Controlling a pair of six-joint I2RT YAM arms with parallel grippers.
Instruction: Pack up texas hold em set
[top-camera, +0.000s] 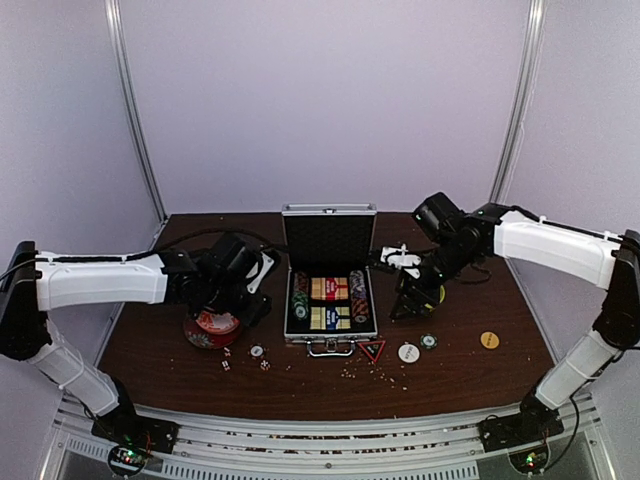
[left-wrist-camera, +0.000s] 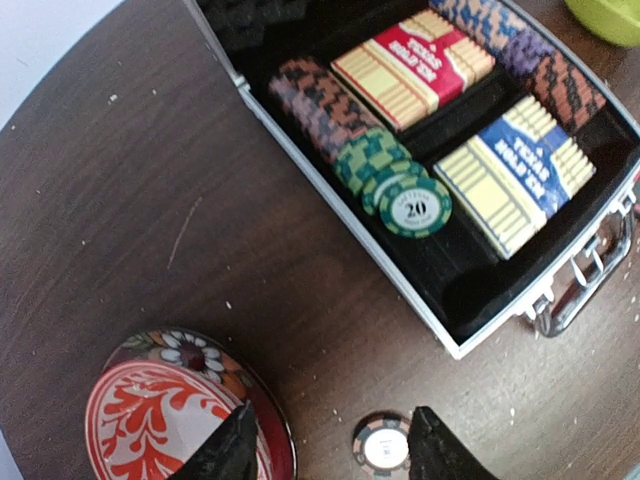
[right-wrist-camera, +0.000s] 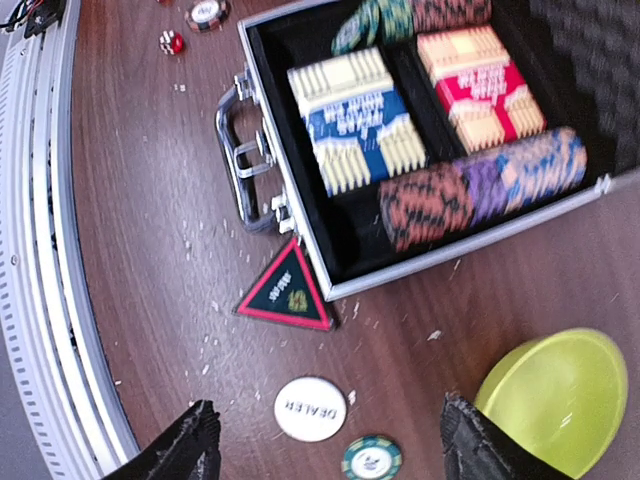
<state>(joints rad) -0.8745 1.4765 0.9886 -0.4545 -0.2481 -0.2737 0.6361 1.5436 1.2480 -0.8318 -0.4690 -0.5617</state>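
Note:
The silver case (top-camera: 331, 338) stands open at mid-table, lid upright. It holds striped chip rows (left-wrist-camera: 340, 115) and two tan decks (left-wrist-camera: 415, 65) (left-wrist-camera: 518, 170). My left gripper (left-wrist-camera: 330, 420) is open and empty, low between the case's left side and the red tin (left-wrist-camera: 160, 415), with a loose chip (left-wrist-camera: 383, 445) by its right finger. My right gripper (right-wrist-camera: 328, 410) is open and empty above the white dealer button (right-wrist-camera: 310, 408) and a green chip (right-wrist-camera: 372, 458). The triangular button (right-wrist-camera: 285, 293) lies at the case's front corner.
The lime-green bowl (right-wrist-camera: 555, 400) sits right of the case, under my right wrist. Small dice (top-camera: 226, 365) and a loose chip (top-camera: 257, 351) lie in front of the tin. An orange round button (top-camera: 489, 340) lies at the right. Crumbs dot the front of the table.

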